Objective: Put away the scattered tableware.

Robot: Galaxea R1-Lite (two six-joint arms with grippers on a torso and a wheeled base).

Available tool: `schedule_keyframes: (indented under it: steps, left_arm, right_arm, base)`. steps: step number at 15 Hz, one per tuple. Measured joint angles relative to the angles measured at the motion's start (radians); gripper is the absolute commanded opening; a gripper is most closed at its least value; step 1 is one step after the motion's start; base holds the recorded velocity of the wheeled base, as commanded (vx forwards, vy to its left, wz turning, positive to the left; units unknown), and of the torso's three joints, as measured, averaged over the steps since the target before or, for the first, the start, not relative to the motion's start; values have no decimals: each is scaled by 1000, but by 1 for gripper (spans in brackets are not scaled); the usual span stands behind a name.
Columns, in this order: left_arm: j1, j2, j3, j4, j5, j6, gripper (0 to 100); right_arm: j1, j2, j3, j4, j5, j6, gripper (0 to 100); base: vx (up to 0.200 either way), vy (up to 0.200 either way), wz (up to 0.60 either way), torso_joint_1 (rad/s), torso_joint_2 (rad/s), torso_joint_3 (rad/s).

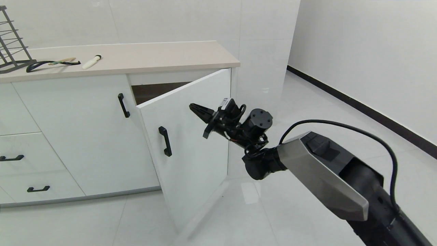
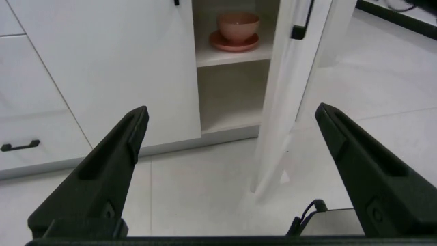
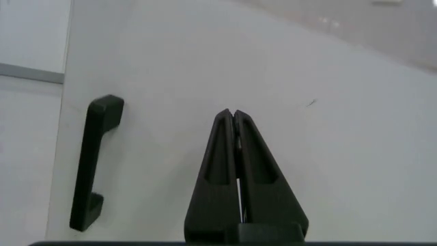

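Pointing at the open cabinet door (image 1: pixel 194 150), right of its black handle (image 1: pixel 165 141), the right gripper (image 1: pixel 193 106) is pinched closed, arm outstretched; the left gripper (image 2: pixel 232 113) is spread wide

Before me stand a white cabinet (image 1: pixel 68 130) under a beige countertop (image 1: pixel 153 56), one door (image 1: pixel 191 153) ajar, white tiled walls (image 1: pixel 358 41), glossy tiled floor (image 1: pixel 307 99), dark baseboard (image 1: pixel 375 116).

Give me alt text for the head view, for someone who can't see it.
The robot's right gripper, shut, is held before a half-open white cabinet door, beside its black handle. On the beige counter above sit a few utensils and a dark wire rack at the far left.
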Motion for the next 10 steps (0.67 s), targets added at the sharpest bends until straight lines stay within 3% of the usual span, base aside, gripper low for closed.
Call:
schedule_keyframes:
  steps: [3,6,10]
  left_arm:
    - [0,0,0,0,0,0,100]
    - [0,0,0,0,0,0,100]
    - [0,0,0,0,0,0,100]
  right_arm:
    - [-42,-141,235,-45,6,10,0]
    - [-83,-395,746,-79,29,13,0]
    - [-180,-959,1349,-100,47,15,0]
  base:
    - [0,0,0,0,0,0]
    - [0,0,0,0,0,0]
    - [0,0,0,0,0,0]
